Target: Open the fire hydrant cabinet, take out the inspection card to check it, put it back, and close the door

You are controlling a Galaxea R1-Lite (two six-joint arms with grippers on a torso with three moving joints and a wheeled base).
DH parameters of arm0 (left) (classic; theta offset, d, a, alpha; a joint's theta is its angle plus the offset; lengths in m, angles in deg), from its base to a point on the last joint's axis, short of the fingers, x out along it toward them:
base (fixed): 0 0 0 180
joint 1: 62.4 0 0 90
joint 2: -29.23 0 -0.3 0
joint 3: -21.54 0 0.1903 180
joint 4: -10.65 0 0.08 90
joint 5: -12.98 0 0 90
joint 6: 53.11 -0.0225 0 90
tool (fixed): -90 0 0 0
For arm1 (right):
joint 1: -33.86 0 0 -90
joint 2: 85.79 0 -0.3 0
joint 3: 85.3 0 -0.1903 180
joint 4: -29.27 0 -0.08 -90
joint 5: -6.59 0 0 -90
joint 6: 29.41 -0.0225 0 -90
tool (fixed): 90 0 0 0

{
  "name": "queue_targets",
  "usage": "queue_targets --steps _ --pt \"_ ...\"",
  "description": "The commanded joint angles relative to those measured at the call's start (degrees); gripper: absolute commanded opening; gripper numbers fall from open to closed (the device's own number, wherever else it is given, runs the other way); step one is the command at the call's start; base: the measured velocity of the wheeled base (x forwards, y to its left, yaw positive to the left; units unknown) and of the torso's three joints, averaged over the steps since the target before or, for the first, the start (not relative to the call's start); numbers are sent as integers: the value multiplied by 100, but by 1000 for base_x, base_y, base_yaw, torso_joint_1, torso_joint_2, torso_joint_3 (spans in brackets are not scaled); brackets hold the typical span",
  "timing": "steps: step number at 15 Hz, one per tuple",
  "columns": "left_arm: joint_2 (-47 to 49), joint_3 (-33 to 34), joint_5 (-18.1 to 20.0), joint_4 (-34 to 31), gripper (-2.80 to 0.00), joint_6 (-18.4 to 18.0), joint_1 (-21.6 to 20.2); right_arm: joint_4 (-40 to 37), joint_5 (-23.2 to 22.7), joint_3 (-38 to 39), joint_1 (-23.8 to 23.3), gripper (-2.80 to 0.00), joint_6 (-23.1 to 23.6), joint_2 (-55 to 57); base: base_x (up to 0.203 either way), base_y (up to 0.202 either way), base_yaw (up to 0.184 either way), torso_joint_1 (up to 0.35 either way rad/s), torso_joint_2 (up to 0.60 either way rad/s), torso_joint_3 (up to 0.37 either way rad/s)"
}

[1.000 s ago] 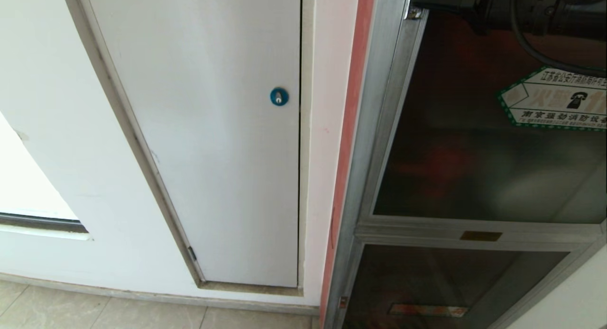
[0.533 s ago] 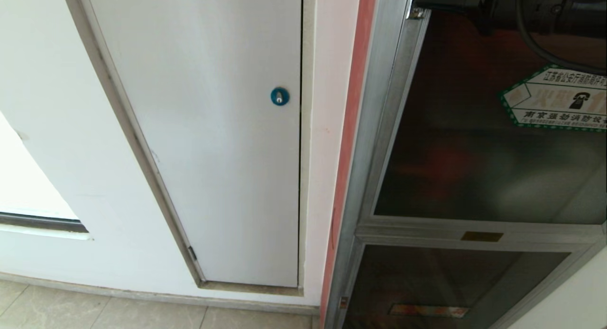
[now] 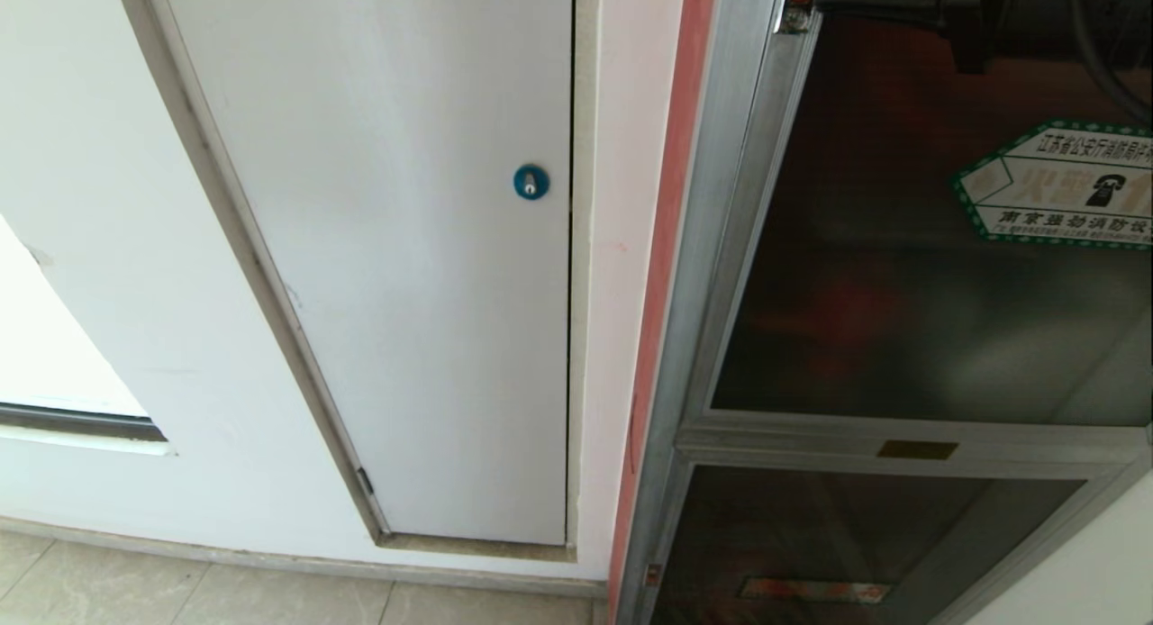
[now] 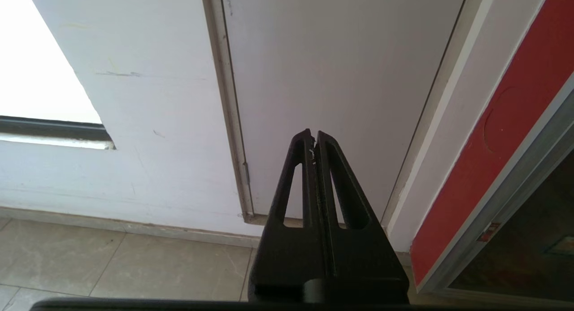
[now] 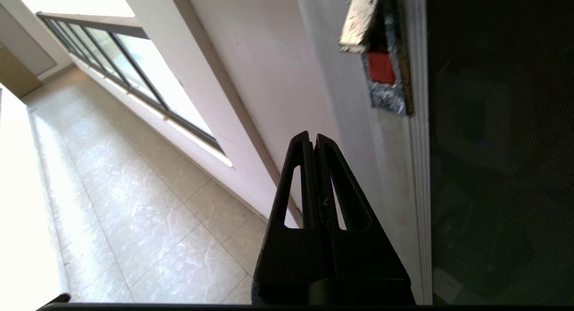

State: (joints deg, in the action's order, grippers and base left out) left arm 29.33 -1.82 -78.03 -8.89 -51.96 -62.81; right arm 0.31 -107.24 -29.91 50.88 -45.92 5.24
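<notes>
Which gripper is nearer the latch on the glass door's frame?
Right. The right gripper, fingers shut, is up beside the door frame just short of the latch. The left gripper, also shut, is parked low, facing the white panel door.

Left end effector (image 4: 314, 138), right end effector (image 5: 312, 140): black tapered fingers, elongated triangular cutouts.

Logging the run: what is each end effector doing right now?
Left end effector: closed, holding nothing.
Right end effector: closed, holding nothing, near the door latch.
</notes>
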Motion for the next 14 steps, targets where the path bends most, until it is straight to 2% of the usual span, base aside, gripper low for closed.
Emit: queue_targets --steps 1,3,7,11,13,14 --pt "-1 114 -4 4 -280 6 -2 -3 -12 240 53 -280 -10 -385 0 0 0 0 0 0" --pt "-1 114 -4 4 -280 3 -2 -12 68 412 56 -280 -11 -536 0 0 0 0 0 0" --pt "-1 114 -4 4 -280 8 -2 12 1189 498 422 -280 12 -548 0 0 0 0 0 0" --pt "-1 114 -4 4 -280 0 -2 122 1777 752 812 -280 24 -560 0 0 0 0 0 0" --pt "-1 114 -4 4 -280 8 -2 503 2075 913 954 -280 72 -519 0 0 0 0 0 0" --pt "-1 114 -4 4 -280 1 -2 664 2227 1039 1023 -280 242 -511 0 0 0 0 0 0"
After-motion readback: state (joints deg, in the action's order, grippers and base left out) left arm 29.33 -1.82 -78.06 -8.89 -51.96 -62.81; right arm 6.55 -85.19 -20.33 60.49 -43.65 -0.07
